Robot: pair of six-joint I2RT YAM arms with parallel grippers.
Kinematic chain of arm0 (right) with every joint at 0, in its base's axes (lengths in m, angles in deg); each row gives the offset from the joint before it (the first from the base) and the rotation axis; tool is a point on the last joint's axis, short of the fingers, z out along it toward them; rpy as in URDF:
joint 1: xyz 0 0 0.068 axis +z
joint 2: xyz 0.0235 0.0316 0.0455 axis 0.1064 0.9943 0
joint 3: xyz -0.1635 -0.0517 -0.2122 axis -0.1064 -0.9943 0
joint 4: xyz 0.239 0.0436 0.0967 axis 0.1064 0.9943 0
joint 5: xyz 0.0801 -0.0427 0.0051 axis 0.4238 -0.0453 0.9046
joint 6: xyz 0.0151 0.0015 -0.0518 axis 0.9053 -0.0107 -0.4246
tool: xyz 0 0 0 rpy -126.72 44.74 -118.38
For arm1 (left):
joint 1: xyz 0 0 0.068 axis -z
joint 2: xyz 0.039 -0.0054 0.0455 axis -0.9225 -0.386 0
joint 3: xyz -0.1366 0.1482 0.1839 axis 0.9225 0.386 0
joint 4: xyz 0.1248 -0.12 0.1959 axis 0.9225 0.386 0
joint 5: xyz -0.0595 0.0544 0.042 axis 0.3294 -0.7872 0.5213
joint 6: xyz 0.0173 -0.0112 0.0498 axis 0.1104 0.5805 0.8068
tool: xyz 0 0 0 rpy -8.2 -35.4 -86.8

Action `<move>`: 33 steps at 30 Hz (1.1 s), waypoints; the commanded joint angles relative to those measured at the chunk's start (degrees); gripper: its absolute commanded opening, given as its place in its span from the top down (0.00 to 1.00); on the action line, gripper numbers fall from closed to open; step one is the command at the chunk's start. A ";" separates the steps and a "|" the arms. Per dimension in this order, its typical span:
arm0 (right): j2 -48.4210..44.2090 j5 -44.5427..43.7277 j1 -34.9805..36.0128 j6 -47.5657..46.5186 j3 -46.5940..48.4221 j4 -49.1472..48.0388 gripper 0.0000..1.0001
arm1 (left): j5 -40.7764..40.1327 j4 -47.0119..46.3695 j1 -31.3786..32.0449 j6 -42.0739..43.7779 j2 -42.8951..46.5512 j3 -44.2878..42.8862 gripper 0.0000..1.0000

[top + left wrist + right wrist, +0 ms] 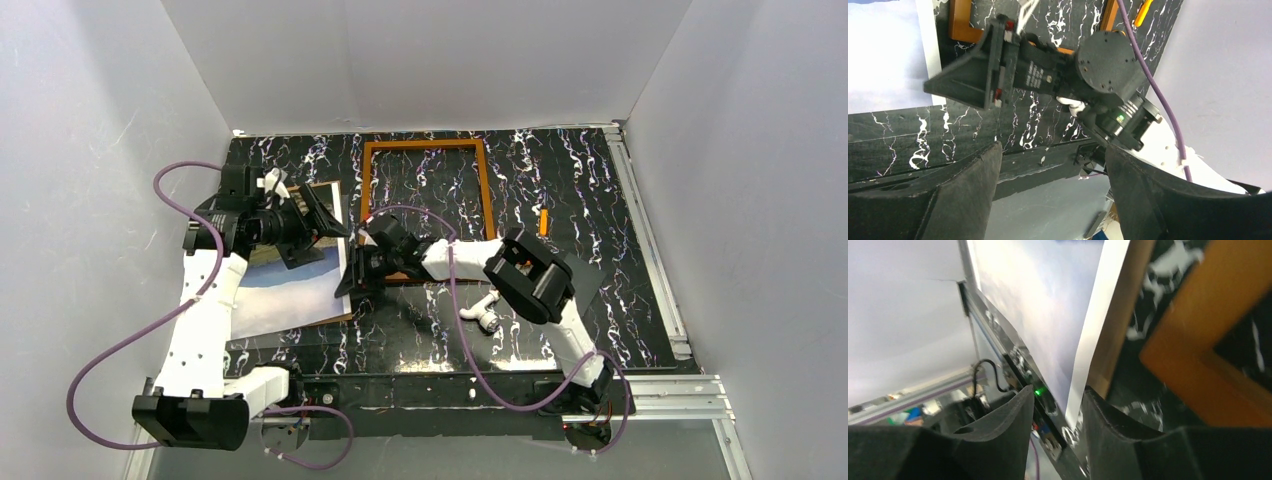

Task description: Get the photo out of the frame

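Note:
The photo (290,290) lies face up at the left of the table, with a tan board's edge (1115,335) showing under its right side. The frame (425,146), thin reddish-brown wood, lies flat and empty at the back centre. My right gripper (355,280) is at the photo's right edge. In its wrist view the right gripper (1058,400) stands open, the photo's white border (1075,407) dipping into the gap, with the frame (1198,355) at right. My left gripper (320,215) hovers over the photo's far right corner. The left gripper (1050,160) is open and holds nothing.
A small orange piece (543,222) lies right of the frame. A white object (485,312) sits under my right arm. White walls close in on three sides, and a metal rail (650,250) runs along the table's right edge.

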State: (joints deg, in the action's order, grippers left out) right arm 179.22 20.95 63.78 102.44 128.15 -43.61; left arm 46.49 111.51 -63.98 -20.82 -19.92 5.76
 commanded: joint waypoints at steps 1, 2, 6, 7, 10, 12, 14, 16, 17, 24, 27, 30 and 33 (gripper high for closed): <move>-11.21 -4.27 0.62 -6.30 -5.37 7.59 0.49 | -0.56 2.70 1.52 -0.23 0.32 -1.01 0.25; -13.62 -5.85 0.56 -8.18 -7.21 9.98 0.46 | -0.61 2.79 1.75 -0.31 0.42 -1.19 0.25; -25.62 -15.21 0.60 -16.93 -15.46 19.75 0.41 | -0.57 3.38 2.76 -0.48 0.97 -1.57 0.24; -28.97 -18.28 0.55 -18.33 -17.76 22.32 0.40 | -0.57 3.39 3.02 -0.68 1.28 -1.55 0.24; -41.38 -27.59 0.56 -20.70 -24.65 29.12 0.35 | -0.93 3.34 4.00 -0.66 2.26 -1.41 0.24; -51.15 -34.10 0.51 -21.50 -27.75 34.79 0.31 | -1.14 3.31 4.87 -0.03 2.88 -1.49 0.24; -59.39 -39.59 0.51 -22.18 -29.21 41.26 0.29 | -1.07 3.13 5.52 0.29 3.73 -1.26 0.23; -66.96 -44.95 0.51 -22.49 -29.41 49.33 0.27 | -1.01 2.84 5.93 0.63 4.97 -0.88 0.23; -70.74 -47.52 0.51 -22.50 -28.84 53.08 0.26 | -1.01 2.59 5.97 0.58 5.83 -0.77 0.23; -91.47 -61.13 0.52 -21.25 -17.89 75.76 0.18 | -2.61 0.95 6.07 1.61 12.67 -2.75 0.22; -94.84 -63.74 0.51 -20.94 -10.19 83.89 0.16 | -5.90 -0.17 6.13 1.57 14.94 -4.67 0.21; -95.88 -64.80 0.54 -20.81 -3.36 89.64 0.14 | -8.99 -2.18 6.10 1.56 16.72 -5.63 0.20; -97.02 -65.28 0.56 -21.55 0.93 91.88 0.13 | -11.41 -4.10 6.11 1.87 18.95 -5.69 0.20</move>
State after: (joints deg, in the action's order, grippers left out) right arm 82.48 -40.33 64.30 81.50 125.07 39.25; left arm 39.01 109.48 -58.10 -20.10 -2.96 1.39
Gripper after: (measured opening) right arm 0.864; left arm 0.796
